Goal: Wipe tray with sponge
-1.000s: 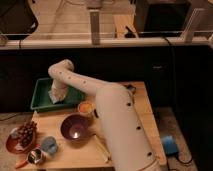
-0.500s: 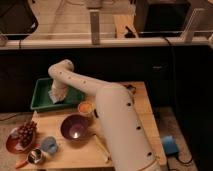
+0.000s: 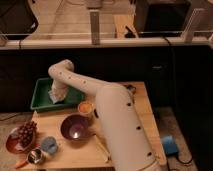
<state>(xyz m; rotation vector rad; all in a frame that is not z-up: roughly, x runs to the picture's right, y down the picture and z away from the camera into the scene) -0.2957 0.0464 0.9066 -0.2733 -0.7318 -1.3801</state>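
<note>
Camera view, ordered near to far. At the near-left corner of the wooden bench [image 3: 75, 157] stands a small metal cup [image 3: 35, 156], with a blue cup [image 3: 49, 145] just beside it on the right. Behind them lies a reddish plate [image 3: 11, 143] carrying a bunch of dark grapes [image 3: 27, 132]. A round purple bowl [image 3: 76, 127] sits near the middle of the bench, and a pale wooden stick [image 3: 102, 148] lies to its right, close against the robot's white arm [image 3: 120, 125]. A small round container with orange contents [image 3: 86, 107] stands just beyond the bowl, touching or nearly touching the near rim of the tray. The green tray [image 3: 41, 96] occupies the far-left part of the bench. The arm rises from the near right, bends at an elbow above the tray's far edge, and points downward. Its pincer [image 3: 57, 95] is inside the tray, at or just above the tray floor. The pincer is closed; what it holds, if anything, cannot be told. On the floor to the right lies a blue object [image 3: 170, 145]. A pale horizontal rail [image 3: 150, 42] crosses the far background.
</note>
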